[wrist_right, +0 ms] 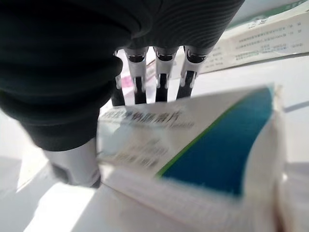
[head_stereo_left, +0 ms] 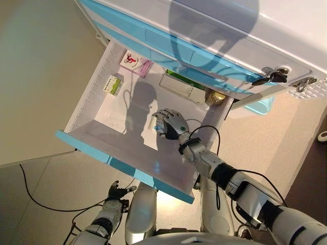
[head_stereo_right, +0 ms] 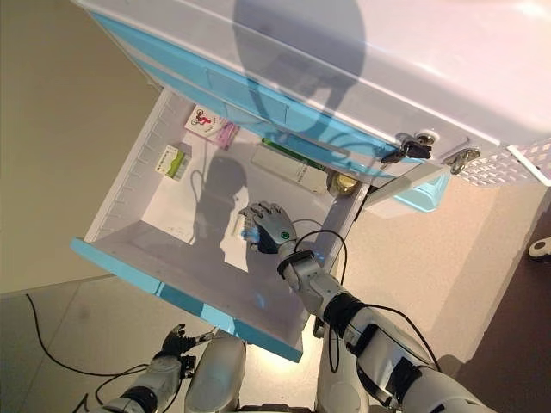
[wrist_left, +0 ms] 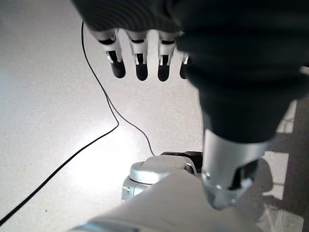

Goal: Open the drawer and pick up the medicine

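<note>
Right wrist view: hand (wrist_right: 145,72) closing on white-and-teal medicine box (wrist_right: 193,150).

Print shows on the medicine box (wrist_right: 193,145), too blurred to read.

Beyond the right hand (head_stereo_left: 171,124) and off to its right, dark keys (head_stereo_left: 271,77) hang from the lock of the white cabinet (head_stereo_left: 286,30), a metal latch (head_stereo_left: 305,82) just beside them and a pale blue tub (head_stereo_left: 263,106) nearer the hand.
</note>
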Robot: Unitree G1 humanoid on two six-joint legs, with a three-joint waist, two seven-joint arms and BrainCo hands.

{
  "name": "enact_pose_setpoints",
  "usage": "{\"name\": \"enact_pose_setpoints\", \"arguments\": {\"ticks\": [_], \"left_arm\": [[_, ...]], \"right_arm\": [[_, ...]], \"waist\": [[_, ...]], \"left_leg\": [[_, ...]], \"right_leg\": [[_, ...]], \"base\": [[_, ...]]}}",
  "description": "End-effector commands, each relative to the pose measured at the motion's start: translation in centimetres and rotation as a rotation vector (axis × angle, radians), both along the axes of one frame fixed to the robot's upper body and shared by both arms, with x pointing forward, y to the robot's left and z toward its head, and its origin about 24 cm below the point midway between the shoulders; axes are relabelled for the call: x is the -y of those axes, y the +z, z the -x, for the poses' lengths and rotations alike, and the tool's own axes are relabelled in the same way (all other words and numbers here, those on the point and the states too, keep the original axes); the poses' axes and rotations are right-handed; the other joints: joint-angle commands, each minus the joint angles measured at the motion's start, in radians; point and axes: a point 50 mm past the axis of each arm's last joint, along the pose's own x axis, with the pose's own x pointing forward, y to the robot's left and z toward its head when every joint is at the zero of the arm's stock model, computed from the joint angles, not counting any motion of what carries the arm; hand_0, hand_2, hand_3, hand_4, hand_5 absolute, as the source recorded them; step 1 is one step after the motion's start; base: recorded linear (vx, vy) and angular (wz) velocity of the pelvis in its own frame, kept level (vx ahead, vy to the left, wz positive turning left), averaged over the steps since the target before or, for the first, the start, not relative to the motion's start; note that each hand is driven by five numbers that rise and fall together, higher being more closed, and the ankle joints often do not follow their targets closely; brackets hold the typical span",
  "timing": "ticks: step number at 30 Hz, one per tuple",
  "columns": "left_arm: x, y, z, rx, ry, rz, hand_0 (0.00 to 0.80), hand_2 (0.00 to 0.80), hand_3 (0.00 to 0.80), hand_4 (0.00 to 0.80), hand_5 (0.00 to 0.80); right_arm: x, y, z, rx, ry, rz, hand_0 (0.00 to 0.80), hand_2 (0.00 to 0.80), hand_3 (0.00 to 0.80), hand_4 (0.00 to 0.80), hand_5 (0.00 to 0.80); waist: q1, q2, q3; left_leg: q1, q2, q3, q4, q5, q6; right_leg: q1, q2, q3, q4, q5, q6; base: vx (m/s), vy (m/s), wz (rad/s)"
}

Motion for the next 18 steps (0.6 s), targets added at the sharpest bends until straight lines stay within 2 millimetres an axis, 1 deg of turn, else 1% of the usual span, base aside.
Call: {"name": "enact_pose_setpoints", "arguments": {"ticks": [1, 13, 18], "left_arm": [[0.9, -0.6, 0.7, -0.032, 0.004, 0.024, 0.0, 0.0, 0.0, 0.0, 0.0], [1.2, -0.5, 0.4, -0.028, 0.002, 0.027, 0.0, 0.0, 0.0, 0.0, 0.0], [1.4, -0.6, 0.6, -0.036, -0.003, 0.029, 0.0, 0.0, 0.0, 0.0, 0.0]], "right_arm": [[2.4, -5.6, 1.4, -0.233, -0.092, 0.167, 0.8, 0.8, 0.8, 0.8, 0.8], [2.1, -5.1, 1.1, -0.218, -0.091, 0.134, 0.8, 0.8, 0.8, 0.8, 0.8], [2.3, -4.5, 0.9, -0.199, -0.101, 0.075, 0.8, 0.8, 0.8, 0.8, 0.8]], "waist": [[0.015, -0.012, 0.044], [0.018, -0.008, 0.044], [0.016, -0.007, 0.034]], "left_leg": [[0.004, -0.078, 0.014, 0.015, -0.055, 0.05], [0.001, -0.081, 0.006, 0.007, -0.051, 0.05], [0.011, -0.083, 0.001, 0.002, -0.051, 0.051]], "right_leg": [[0.045, -0.033, -0.013, -0.182, 0.138, 0.048], [0.041, -0.036, -0.017, -0.175, 0.132, 0.047], [0.047, -0.036, -0.016, -0.165, 0.123, 0.046]], "base": [[0.019, 0.013, 0.03], [0.0, 0.0, 0.0], [0.015, 0.002, 0.01]]}}
